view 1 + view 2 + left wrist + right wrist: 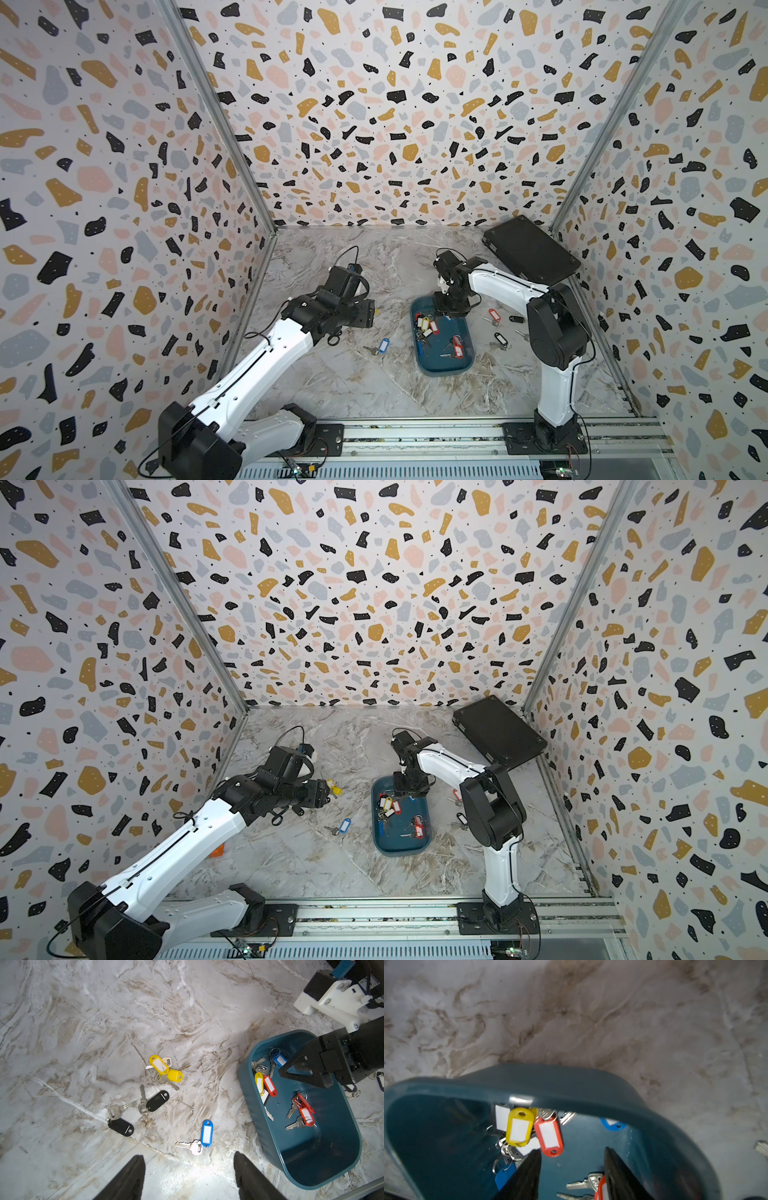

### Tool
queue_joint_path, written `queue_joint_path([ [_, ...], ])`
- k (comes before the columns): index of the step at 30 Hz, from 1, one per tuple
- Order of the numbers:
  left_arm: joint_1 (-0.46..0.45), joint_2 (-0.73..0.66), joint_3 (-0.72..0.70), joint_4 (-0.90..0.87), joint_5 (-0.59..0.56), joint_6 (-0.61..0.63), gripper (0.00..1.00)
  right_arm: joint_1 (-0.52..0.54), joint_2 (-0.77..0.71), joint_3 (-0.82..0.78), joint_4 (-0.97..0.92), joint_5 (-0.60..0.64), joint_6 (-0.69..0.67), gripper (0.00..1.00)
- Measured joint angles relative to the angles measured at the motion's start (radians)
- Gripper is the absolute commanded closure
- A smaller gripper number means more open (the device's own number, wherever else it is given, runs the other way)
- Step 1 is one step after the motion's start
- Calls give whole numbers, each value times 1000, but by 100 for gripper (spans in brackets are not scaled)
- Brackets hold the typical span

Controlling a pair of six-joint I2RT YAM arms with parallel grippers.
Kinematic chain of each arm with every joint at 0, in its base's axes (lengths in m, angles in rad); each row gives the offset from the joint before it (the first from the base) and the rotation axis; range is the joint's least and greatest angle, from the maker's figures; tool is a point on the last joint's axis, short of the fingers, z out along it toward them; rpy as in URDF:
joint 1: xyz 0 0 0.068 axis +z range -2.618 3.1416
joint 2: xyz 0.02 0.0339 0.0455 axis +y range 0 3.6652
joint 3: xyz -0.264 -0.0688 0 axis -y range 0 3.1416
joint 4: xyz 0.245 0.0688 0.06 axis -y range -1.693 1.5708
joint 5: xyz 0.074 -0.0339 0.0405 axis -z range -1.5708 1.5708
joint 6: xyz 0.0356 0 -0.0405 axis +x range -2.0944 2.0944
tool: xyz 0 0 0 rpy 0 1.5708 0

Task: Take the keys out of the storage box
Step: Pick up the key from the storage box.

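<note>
A: The right pincer (pixel 572 1150)?
B: Parted, empty, down inside the storage box (pixel 571 1084), beside tagged keys (pixel 520 1128).
A: The left pincer (pixel 189 1156)?
B: Parted, empty, over loose keys (pixel 164 1070) on the marble counter (pixel 83 1022), near the box. Speckled walls (pixel 374 104) all round.

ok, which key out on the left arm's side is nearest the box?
The blue-tagged key, alone beside the storage box; yellow-tagged keys and black-tagged keys lie farther off.
</note>
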Motion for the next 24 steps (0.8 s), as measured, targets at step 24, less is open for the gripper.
queue_joint_path([
  [24,0,100,4,-29,35,11,44,55,-109,-258,156,90,83,64],
])
